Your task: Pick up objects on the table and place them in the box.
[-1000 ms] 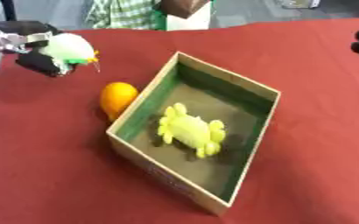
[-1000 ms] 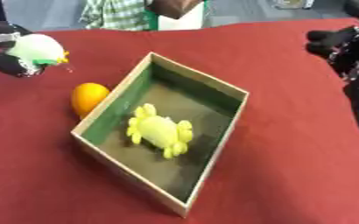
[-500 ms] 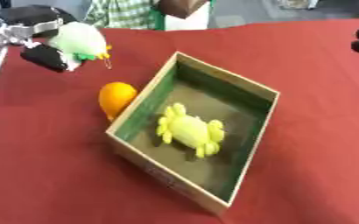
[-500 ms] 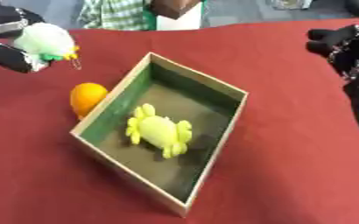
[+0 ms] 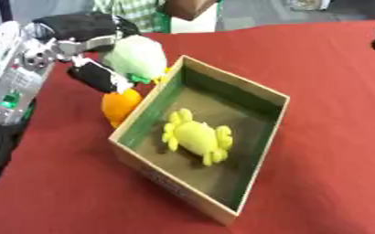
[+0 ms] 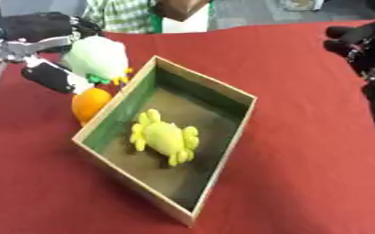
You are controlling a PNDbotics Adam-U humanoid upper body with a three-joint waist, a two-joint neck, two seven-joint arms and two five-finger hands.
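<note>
My left hand is shut on a pale green round toy with small orange and green bits underneath, held in the air just left of the box's far-left wall. The cardboard box with green inner walls sits mid-table, and a yellow crab-like toy lies on its floor. An orange ball rests on the red table against the box's left wall, below the held toy. My right hand hangs at the right edge, dark fingers curled, holding nothing.
A red cloth covers the table. A person in a green checked shirt stands at the far edge behind the table, beside a white object.
My left hand has carried the pale green toy rightward and nearer, from the far left of the table to just beside the box's left wall. The right hand has stayed put.
</note>
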